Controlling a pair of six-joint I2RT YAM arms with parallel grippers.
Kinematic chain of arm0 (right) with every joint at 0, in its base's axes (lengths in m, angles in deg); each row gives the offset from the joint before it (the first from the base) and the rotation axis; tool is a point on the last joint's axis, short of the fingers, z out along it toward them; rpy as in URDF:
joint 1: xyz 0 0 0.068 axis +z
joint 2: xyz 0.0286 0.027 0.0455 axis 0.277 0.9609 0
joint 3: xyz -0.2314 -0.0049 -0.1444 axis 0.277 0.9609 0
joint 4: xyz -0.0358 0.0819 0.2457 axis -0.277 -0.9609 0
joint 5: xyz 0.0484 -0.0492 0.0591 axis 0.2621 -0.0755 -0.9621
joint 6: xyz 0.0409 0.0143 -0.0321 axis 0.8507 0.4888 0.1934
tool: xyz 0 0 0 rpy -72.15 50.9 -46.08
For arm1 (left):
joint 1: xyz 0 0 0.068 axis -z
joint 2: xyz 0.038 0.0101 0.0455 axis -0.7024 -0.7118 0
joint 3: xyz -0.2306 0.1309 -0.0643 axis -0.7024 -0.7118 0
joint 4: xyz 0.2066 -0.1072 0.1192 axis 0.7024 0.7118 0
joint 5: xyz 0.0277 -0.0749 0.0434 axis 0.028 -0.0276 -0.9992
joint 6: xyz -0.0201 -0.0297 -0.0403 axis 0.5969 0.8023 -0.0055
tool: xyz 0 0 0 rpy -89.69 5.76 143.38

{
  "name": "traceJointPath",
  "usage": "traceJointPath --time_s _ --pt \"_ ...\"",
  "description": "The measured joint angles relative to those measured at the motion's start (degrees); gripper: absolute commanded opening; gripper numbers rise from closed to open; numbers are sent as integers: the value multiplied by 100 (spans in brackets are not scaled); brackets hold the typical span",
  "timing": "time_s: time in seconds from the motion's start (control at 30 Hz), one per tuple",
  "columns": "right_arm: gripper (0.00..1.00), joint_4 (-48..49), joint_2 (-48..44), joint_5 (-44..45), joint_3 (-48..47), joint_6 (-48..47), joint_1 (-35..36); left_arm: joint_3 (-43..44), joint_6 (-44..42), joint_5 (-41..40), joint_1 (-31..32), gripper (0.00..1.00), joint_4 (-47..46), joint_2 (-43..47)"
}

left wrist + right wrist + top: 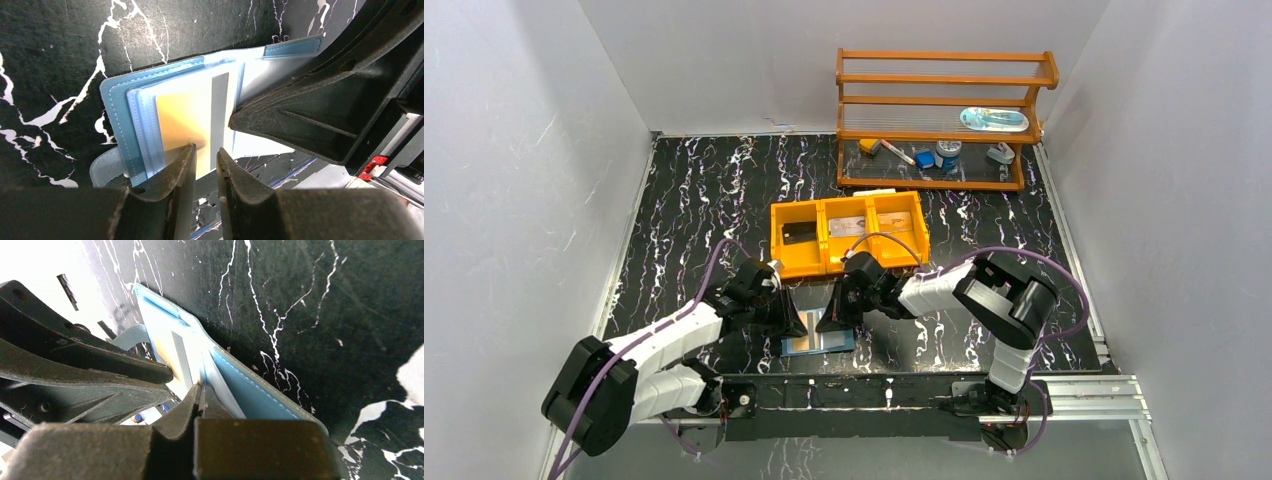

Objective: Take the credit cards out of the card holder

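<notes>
The blue card holder point(819, 343) lies open on the black marbled table near its front edge, between both grippers. In the left wrist view its pale blue slots point(117, 100) hold an orange card point(182, 115) with a grey stripe, which sticks out toward me. My left gripper point(206, 150) stands over the card's near edge, jaws a narrow gap apart with nothing clamped between them. My right gripper point(201, 390) is shut on a thin inner leaf of the card holder point(250, 390). Its black finger shows in the left wrist view point(300, 115), beside the card.
An orange three-compartment tray point(847, 236) sits just behind the grippers, with a dark card and a silvery card in it. A wooden shelf point(944, 120) with small items stands at the back right. A metal rail point(924, 385) runs along the near edge.
</notes>
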Motion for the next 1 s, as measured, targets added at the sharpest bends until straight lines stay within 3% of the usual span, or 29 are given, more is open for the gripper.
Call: traceJointPath --time_s 0.13,0.27,0.3,0.37,0.5,0.77,1.0 --pt "0 -37 -74 98 50 11 0 -9 -7 -144 9 24 133 181" --pt "0 -125 -382 249 315 37 -13 11 -24 -457 9 34 479 433" --pt "2 -138 -439 278 358 42 -20 24 -26 -551 9 36 570 509" --pt "14 -170 -531 317 420 33 -44 46 -31 -697 9 38 708 667" --pt "23 -476 -557 409 317 -50 -48 94 -61 -730 9 39 761 778" --pt "23 -1353 -715 767 -332 -485 -13 153 -155 -450 9 39 601 492" --pt "14 -1473 -354 748 -739 -728 136 164 -175 -374 9 39 496 428"
